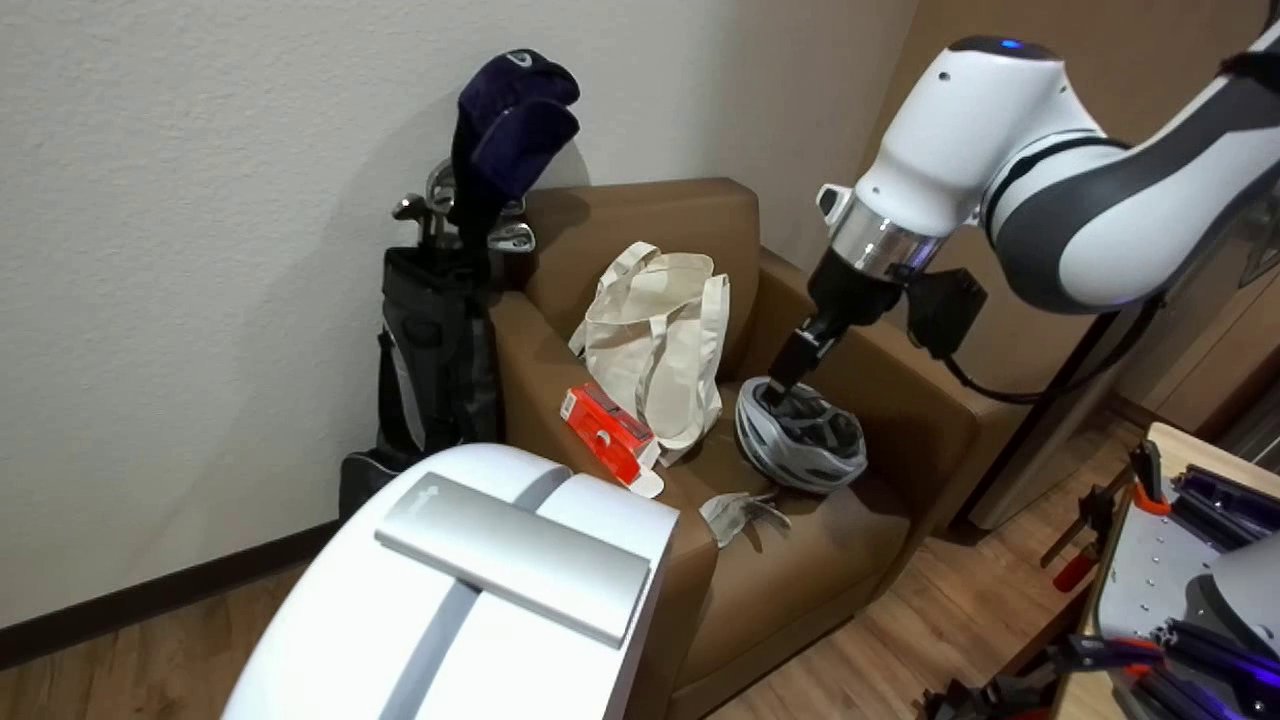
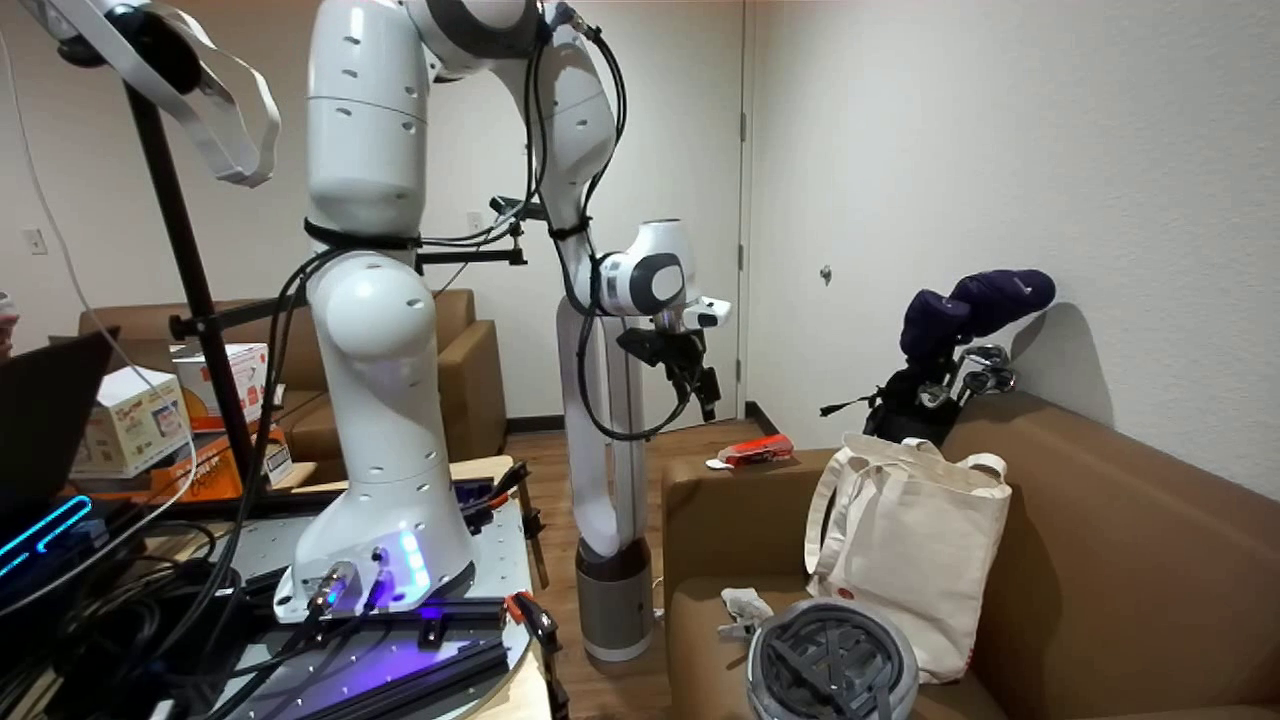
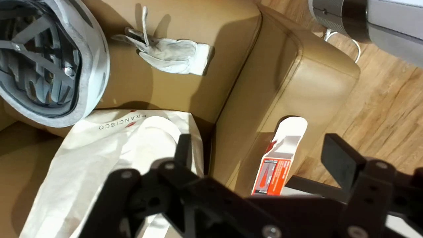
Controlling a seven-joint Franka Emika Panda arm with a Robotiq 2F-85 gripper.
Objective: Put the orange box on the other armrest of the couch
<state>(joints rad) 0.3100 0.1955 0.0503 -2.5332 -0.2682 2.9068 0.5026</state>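
The orange box [image 1: 610,432] lies on the viewer-left arm of the tan-brown couch [image 1: 830,560], its white end flap open. It also shows in an exterior view [image 2: 760,450] and in the wrist view [image 3: 276,175], its lower end hidden by the gripper. The other armrest [image 1: 890,375] is the broad arm at the couch's viewer-right side. My gripper [image 1: 778,392] hangs above the couch, overlapping the helmet in that view. In an exterior view the gripper [image 2: 708,400] is higher than the box and apart from it. In the wrist view the gripper [image 3: 259,145] is open and empty, with the box between its fingers.
A cream cloth bag [image 1: 650,345], a grey upturned helmet [image 1: 800,445] and a pale glove [image 1: 740,515] are on the seat. A golf bag [image 1: 440,350] stands by the viewer-left arm. A white machine casing [image 1: 470,580] stands in front of that arm.
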